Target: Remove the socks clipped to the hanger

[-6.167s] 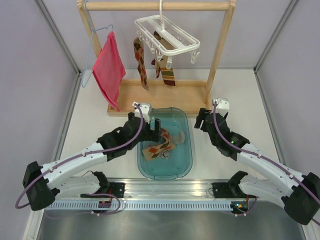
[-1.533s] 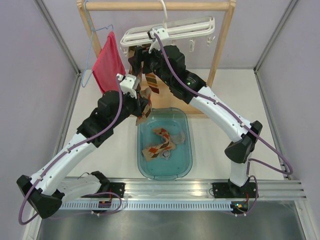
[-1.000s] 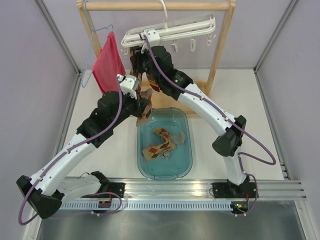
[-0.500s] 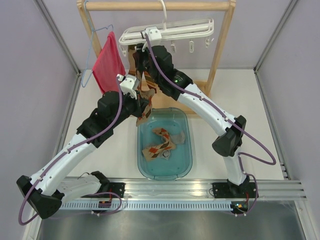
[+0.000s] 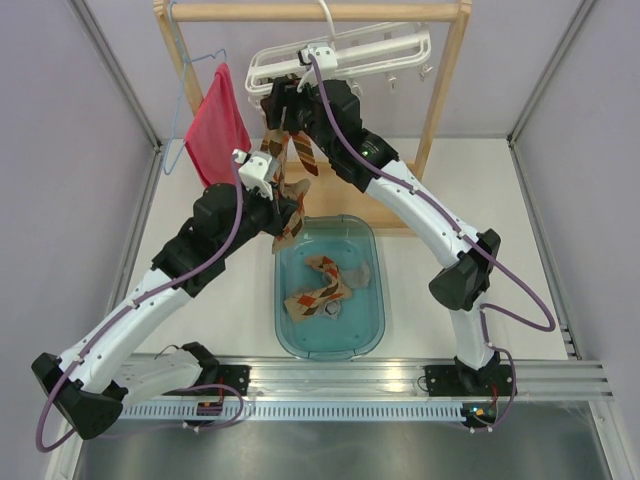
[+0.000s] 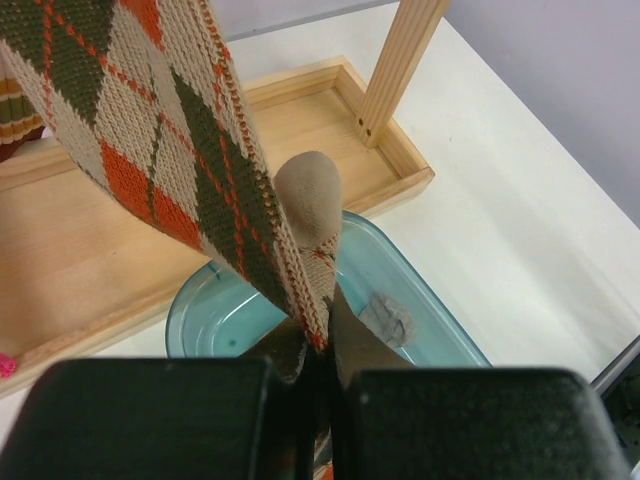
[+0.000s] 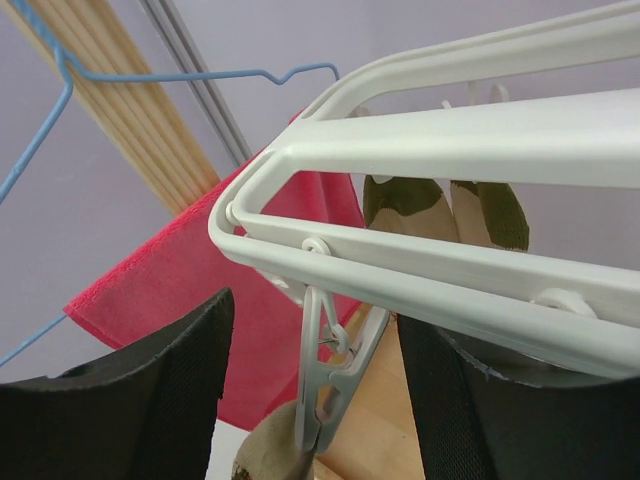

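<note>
The white hanger (image 5: 345,52) (image 7: 450,140) hangs from the wooden rail. An argyle sock (image 5: 276,165) (image 6: 180,170) runs down from one of its clips (image 7: 335,370). That clip still bites the sock's beige top edge (image 7: 270,450). My right gripper (image 5: 284,100) (image 7: 315,335) is open, with one finger on each side of the clip. My left gripper (image 5: 284,218) (image 6: 320,375) is shut on the sock's lower end, above the bin. A striped sock (image 5: 305,155) hangs beside the first. More socks (image 5: 322,290) lie in the bin.
A teal bin (image 5: 368,320) (image 6: 440,320) sits in front of the wooden rack base (image 5: 395,205) (image 6: 90,270). A red cloth (image 5: 215,125) (image 7: 180,290) hangs on a blue wire hanger (image 5: 180,100) (image 7: 200,78) at the left. A rack post (image 5: 440,90) (image 6: 400,60) stands right.
The right gripper moved up and over to the hanger and narrowed slightly. The white hanger rocked. The left gripper closed on the sock.
</note>
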You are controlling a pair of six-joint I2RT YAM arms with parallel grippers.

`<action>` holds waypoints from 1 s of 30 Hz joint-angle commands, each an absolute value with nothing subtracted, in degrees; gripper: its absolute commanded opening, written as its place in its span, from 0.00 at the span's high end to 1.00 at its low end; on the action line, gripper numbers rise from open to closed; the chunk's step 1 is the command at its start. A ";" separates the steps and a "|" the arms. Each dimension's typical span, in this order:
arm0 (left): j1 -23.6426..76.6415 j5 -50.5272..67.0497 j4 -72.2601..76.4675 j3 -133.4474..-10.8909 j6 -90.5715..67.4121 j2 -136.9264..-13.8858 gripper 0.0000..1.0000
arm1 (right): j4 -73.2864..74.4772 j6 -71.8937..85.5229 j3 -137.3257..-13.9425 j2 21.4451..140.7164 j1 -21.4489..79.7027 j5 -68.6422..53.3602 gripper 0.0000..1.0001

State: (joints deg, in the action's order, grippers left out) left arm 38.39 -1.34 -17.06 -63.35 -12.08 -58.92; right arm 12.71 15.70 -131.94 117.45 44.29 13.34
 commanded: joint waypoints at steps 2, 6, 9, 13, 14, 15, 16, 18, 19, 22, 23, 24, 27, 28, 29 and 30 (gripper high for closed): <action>38.76 -0.26 -16.35 -63.19 -10.90 -57.74 0.98 | 10.55 17.31 -133.77 114.70 43.86 11.08 0.30; 38.76 -0.26 -16.26 -63.11 -10.99 -57.83 0.98 | 10.55 17.23 -133.94 114.52 43.94 11.16 0.40; 38.76 -0.26 -16.35 -63.11 -10.99 -58.01 0.98 | 10.46 16.79 -133.59 114.08 43.86 12.22 0.52; 38.76 -0.26 -16.35 -63.11 -11.16 -58.36 0.98 | 10.37 16.70 -133.24 113.82 43.86 13.18 0.69; 38.76 0.95 -16.35 -63.11 -11.25 -58.45 0.98 | 10.28 16.53 -133.24 113.82 43.94 13.53 0.79; 38.76 1.05 -16.35 -63.11 -11.34 -58.53 0.98 | 10.28 16.61 -133.16 113.73 43.86 13.62 0.84; 38.76 1.14 -16.35 -63.11 -11.34 -58.45 0.98 | 10.28 16.52 -133.07 113.82 43.86 13.62 0.89; 38.76 1.06 -16.26 -63.10 -11.25 -58.45 0.98 | 10.20 16.52 -132.89 113.82 43.86 13.89 0.99; 38.76 1.05 -16.35 -63.11 -11.25 -58.45 0.98 | 10.20 16.52 -132.72 113.73 43.86 13.89 0.99; 38.76 0.97 -16.35 -63.10 -11.16 -58.27 0.98 | 10.20 16.44 -132.02 113.47 43.86 13.54 0.99; 38.76 0.97 -16.26 -63.11 -11.08 -58.36 0.98 | 10.11 16.44 -131.84 113.38 43.86 13.45 0.99; 38.76 0.97 -16.35 -63.11 -11.07 -58.45 0.98 | 10.11 16.26 -131.66 113.20 43.86 13.27 0.96; 38.76 0.79 -16.35 -63.02 -11.07 -58.45 0.98 | 10.11 16.35 -130.52 112.59 43.86 12.48 0.46; 38.76 0.70 -16.35 -63.02 -11.07 -58.45 0.98 | 10.11 16.43 -129.56 112.33 43.94 12.39 0.35; 38.76 0.70 -16.43 -63.02 -11.07 -58.36 0.98 | 10.02 16.44 -129.03 112.06 43.86 12.31 0.30; 38.76 0.62 -16.44 -63.02 -11.07 -58.45 0.98 | 10.02 16.44 -128.41 111.54 43.94 12.30 0.25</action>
